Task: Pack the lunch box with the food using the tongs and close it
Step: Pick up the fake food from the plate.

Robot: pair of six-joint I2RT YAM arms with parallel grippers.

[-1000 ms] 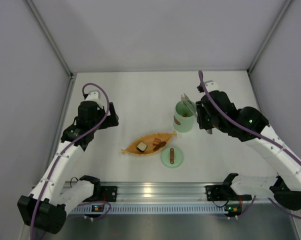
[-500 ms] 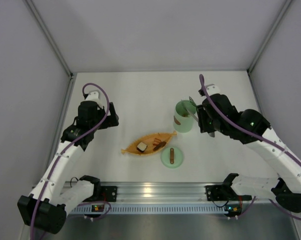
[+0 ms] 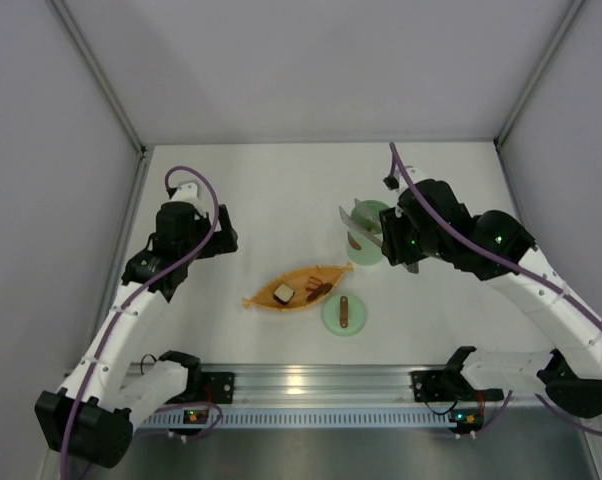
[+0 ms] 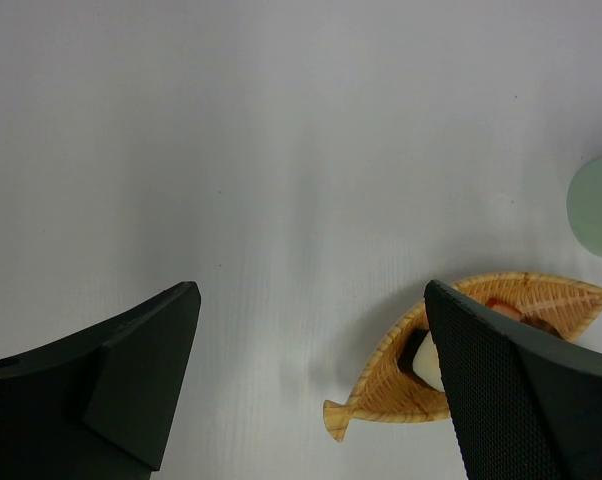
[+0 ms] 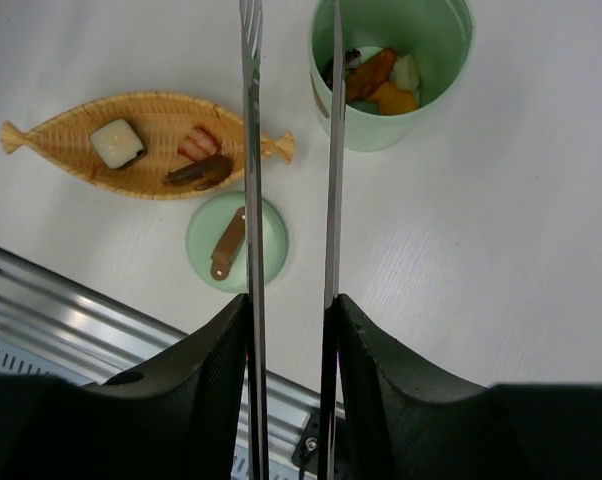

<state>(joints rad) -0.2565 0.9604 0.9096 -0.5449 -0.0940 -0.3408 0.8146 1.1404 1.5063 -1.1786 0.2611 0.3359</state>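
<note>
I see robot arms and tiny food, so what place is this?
Likely a robot test booth: plain grey walls, a left arm and right arm bolted to a metal rail, a white table.

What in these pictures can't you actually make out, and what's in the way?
- Right wrist view: the tips of the tongs and the far rim of the lunch box run off the top edge.
- Top view: the right arm and tongs cover the lunch box's inside; the food on the orange dish is too small to name.
- Left wrist view: one finger of the left end effector hides part of the dish.
</note>
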